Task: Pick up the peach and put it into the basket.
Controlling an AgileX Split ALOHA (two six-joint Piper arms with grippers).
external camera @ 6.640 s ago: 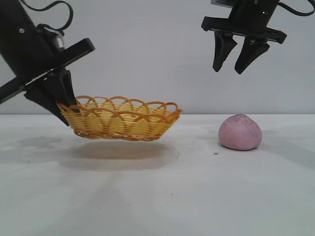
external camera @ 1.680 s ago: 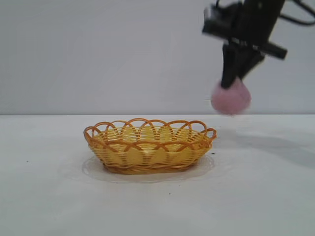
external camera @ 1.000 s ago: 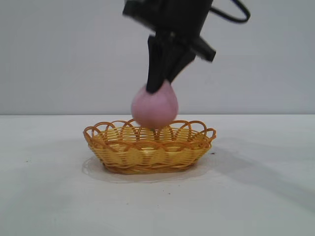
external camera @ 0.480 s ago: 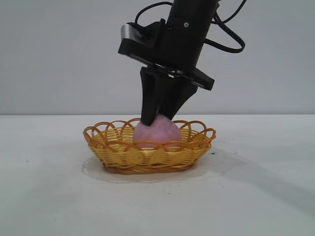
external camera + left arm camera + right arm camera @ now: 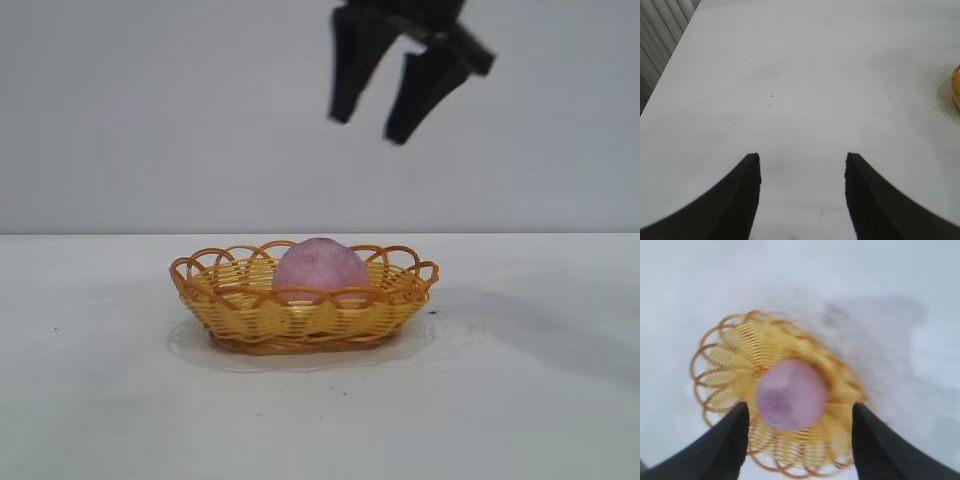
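The peach (image 5: 321,264) sits inside the basket (image 5: 230,310), near its middle, its top rising above the looped rim, and the basket rests on the white counter (image 5: 520,400). The right claw (image 5: 380,122) hangs above it, well clear, open and empty. The left claw (image 5: 802,172), half open and empty, is over bare counter beside the basket.

Matte black right gripper (image 5: 378,122) — tapered wedge-shaped fingers (image 5: 347,85), angular crossbar
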